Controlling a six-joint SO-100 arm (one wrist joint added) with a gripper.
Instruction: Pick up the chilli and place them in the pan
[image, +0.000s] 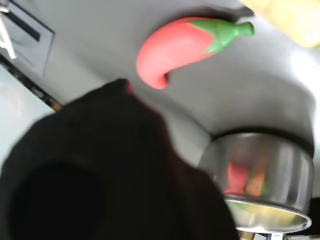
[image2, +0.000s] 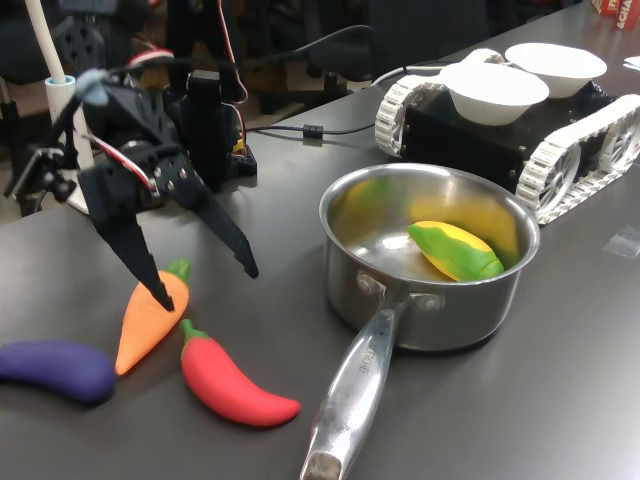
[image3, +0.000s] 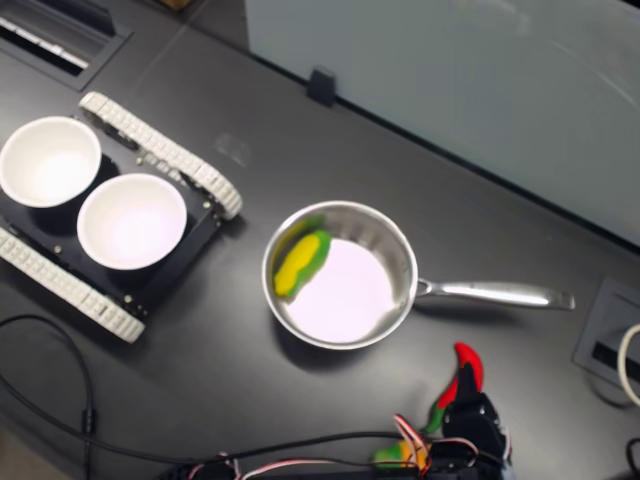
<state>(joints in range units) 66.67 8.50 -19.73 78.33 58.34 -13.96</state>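
Blur softens the wrist view, where the smooth curved red toy chilli with its small green stem (image: 182, 49) lies on the dark grey tabletop (image: 260, 95), clear of the black end effector (image: 122, 86) whose dark bulk fills the foreground. The shiny round stainless-steel saucepan (image: 270, 175) sits near, showing red and orange reflections on its wall.

In the first exterior view the end effector (image2: 205, 285) hangs spread wide, gripping nothing; one finger tip appears to be over the orange toy carrot with a green top (image2: 147, 320), the other over bare tabletop. The chilli (image2: 232, 382) lies just beside the carrot, nearer the camera, near the pan's long riveted handle (image2: 352, 395). A purple toy eggplant (image2: 55, 368) lies at the first exterior view's left. A yellow-and-green toy corn cob (image2: 455, 250) already rests inside the pan.

In the second exterior view the chilli's red body and green stem show beside the arm.

Likely risk: closing here would catch nothing, since the fingers are still well above the chilli. The glossy, tapered body could also slip from a pinch near its end.
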